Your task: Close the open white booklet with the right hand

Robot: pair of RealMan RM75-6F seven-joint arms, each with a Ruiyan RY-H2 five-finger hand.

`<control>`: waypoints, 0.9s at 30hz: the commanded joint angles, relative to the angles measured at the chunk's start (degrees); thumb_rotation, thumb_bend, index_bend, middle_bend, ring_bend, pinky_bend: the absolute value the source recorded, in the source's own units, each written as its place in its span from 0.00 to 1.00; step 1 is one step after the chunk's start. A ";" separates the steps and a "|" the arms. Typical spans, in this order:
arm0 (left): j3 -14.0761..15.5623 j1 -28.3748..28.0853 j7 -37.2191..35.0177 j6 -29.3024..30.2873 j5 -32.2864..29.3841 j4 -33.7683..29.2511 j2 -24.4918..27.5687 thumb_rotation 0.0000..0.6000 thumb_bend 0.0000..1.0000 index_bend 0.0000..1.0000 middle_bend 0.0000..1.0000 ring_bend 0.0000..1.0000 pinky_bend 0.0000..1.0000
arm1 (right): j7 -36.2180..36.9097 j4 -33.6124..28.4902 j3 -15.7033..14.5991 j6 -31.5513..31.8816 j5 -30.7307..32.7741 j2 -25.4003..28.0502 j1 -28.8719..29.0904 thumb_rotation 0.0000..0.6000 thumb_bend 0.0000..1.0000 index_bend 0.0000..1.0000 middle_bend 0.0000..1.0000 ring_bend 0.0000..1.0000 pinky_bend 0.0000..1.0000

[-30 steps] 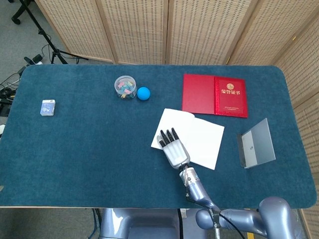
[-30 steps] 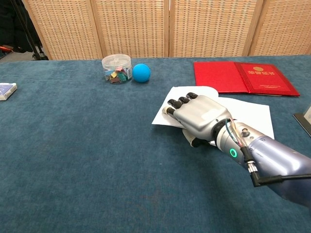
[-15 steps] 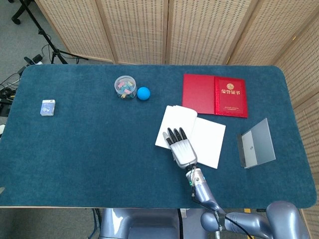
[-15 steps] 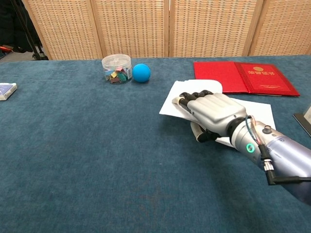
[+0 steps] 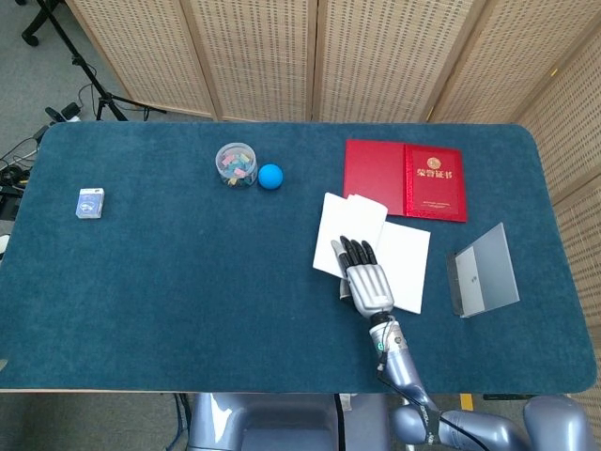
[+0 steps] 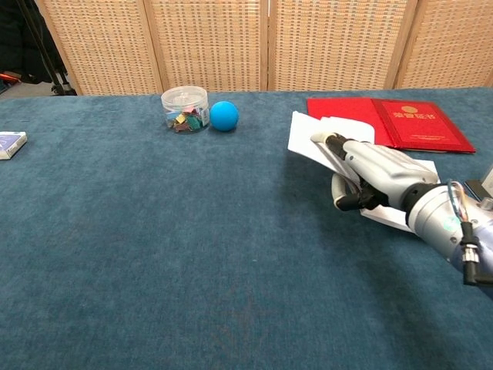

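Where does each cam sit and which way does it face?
Head view: high above the near table edge, looking steeply down on the blue table; shows the right hand and its forearm.
Chest view: low at the near edge, facing across to the wicker screens; shows the right hand lifting a page.
Shared: white booklet, red certificate, blue ball.
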 commanded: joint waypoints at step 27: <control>1.33 0.88 2.07 2.64 3.36 0.01 -1.24 1.00 0.00 0.00 0.00 0.00 0.00 | 16.82 5.89 4.70 13.38 -2.27 1.17 -11.48 1.00 0.00 0.00 0.00 0.00 0.00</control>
